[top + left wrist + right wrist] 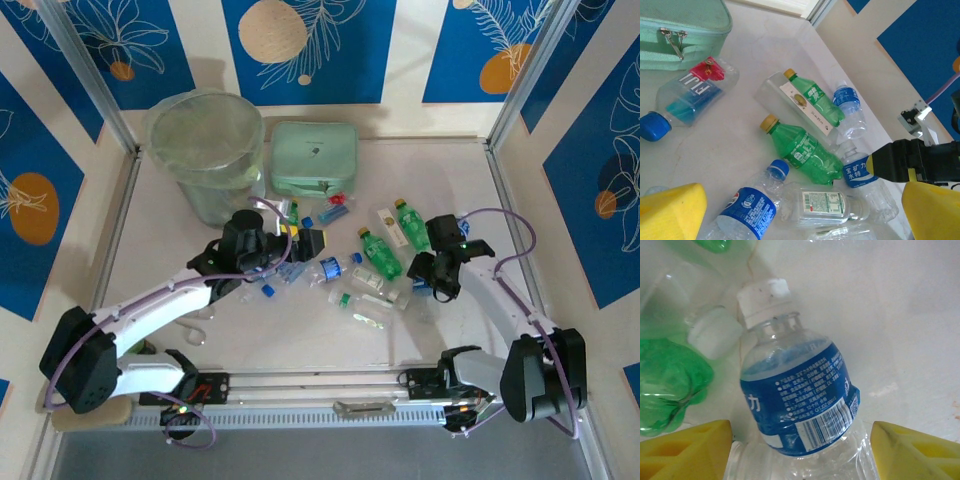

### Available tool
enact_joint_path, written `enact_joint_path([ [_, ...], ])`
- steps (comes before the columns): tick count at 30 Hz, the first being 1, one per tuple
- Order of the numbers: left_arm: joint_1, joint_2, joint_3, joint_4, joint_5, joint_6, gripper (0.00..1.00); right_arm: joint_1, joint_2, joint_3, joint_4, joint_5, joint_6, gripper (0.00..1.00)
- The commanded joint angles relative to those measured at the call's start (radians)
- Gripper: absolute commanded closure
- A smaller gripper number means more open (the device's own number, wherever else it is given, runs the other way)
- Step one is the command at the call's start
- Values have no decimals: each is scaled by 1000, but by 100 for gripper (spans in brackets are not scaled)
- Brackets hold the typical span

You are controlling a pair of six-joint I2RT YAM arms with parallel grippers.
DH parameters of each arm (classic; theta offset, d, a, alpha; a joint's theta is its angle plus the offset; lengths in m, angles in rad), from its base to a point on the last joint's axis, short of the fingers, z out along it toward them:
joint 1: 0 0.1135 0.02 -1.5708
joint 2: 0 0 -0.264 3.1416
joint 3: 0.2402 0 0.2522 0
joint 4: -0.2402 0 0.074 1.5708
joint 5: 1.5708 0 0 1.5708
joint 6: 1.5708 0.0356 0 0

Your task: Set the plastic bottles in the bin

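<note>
Several plastic bottles lie scattered mid-table, clear with blue labels and green ones. The pale-green bin stands at the back left. My right gripper is down over a clear bottle with a blue label and white cap. Its yellow fingers straddle the bottle's body, close to both sides, and the right gripper is still open. My left gripper hovers wide open above the pile. Between its fingers lie a Pepsi-labelled bottle and a clear white-labelled bottle; the left gripper holds nothing.
A flat mint-green zipped case lies right of the bin. Two green bottles and a Fiji bottle lie beyond my left gripper. The right arm's black and yellow finger reaches in at that view's right. Walls enclose the table.
</note>
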Motion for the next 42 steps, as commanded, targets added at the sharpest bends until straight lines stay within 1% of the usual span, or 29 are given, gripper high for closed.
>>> enact_joint_path([
  [1,-8,3,30,51,-22,-12,0,-15,23,-22,42,-54,5,26],
  [11,-9,-12,17,29,-51,-10,0,-34,97,-52,116,-110,-1,25],
  [26,-8,-35,-10,25,-70,-9,0,-36,187,-44,136,-132,11,23],
  [29,-8,-44,-18,22,-79,-7,0,-33,193,-45,140,-132,14,26],
  [33,-8,-57,-24,3,-104,-3,0,-22,162,-46,138,-121,9,38],
  [36,-9,-61,-24,-12,-125,-4,0,-16,130,-48,136,-117,2,43],
  [40,-8,-61,-23,-19,-139,-6,0,-13,78,-43,121,-106,-1,44],
  [42,-9,-56,-20,-23,-140,-6,0,-12,48,-28,112,-121,-2,45],
])
